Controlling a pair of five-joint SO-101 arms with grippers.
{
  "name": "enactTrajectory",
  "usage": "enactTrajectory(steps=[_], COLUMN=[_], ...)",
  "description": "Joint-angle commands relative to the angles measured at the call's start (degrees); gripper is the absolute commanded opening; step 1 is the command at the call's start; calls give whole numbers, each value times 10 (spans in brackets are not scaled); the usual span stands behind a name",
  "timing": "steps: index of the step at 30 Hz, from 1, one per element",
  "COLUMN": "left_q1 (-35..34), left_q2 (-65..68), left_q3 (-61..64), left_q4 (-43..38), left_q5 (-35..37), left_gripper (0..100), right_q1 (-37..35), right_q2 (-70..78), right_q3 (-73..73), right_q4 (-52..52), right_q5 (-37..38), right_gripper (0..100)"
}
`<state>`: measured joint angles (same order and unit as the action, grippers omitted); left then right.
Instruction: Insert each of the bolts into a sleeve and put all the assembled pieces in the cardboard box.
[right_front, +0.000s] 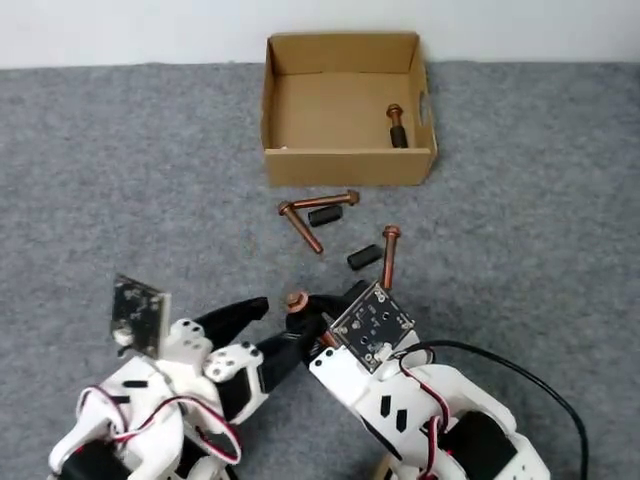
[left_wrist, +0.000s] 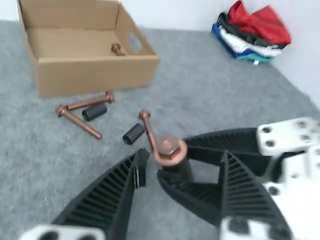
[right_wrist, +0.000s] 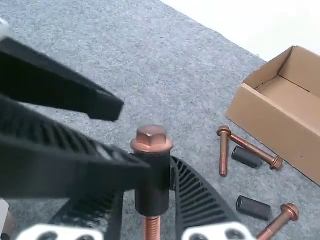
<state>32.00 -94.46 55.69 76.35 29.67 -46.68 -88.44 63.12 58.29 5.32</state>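
Cardboard box (right_front: 340, 165) sits across the table with 1 assembly inside. Your right gripper (right_wrist: 150, 192) is clamped on the sleeve (right_wrist: 152, 170), and the left gripper (left_wrist: 151, 167) has its jaws parted close beside it. Back the left off first, then carry the sleeve upright so the bolt (right_wrist: 151, 139) hangs by its head.

Grey carpet (right_front: 120, 180), folded clothes pile (left_wrist: 252, 30), white wall (right_front: 120, 30)

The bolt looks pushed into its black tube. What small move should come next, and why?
Probably draw the open left gripper back. The bolt sits through the sleeve, and the right gripper is clamped on that sleeve, so the right arm alone could likely carry it to the cardboard box.
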Motion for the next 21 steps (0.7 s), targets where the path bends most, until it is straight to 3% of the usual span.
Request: enactTrajectory(steps=[1, 4, 7, 11, 16, 21], left_q1=[-2, -27, -91, -197, -334, -376], left_q2=[4, 0, 0, 0, -1, -1], left_q3=[-46, -46, -39, 14, 127, 241], left_q4=[4, 0, -21, -55, -151, -210], left_q5=[-4, -5, -20, -108, -179, -229], left_gripper=[235, 160, 6, 3, 4, 5], right_q1=[17, 60, 108, 168, 247, 295], right_q2=[0, 0, 0, 1, 17, 145], right_q3=[-42, -43, -45, -62, -85, -188], right_q4=[0, 0, -1, 0, -3, -6], right_q5=[4, 2, -13, -87, -91, -142], right_gripper=[8, 8, 8, 8, 8, 8])
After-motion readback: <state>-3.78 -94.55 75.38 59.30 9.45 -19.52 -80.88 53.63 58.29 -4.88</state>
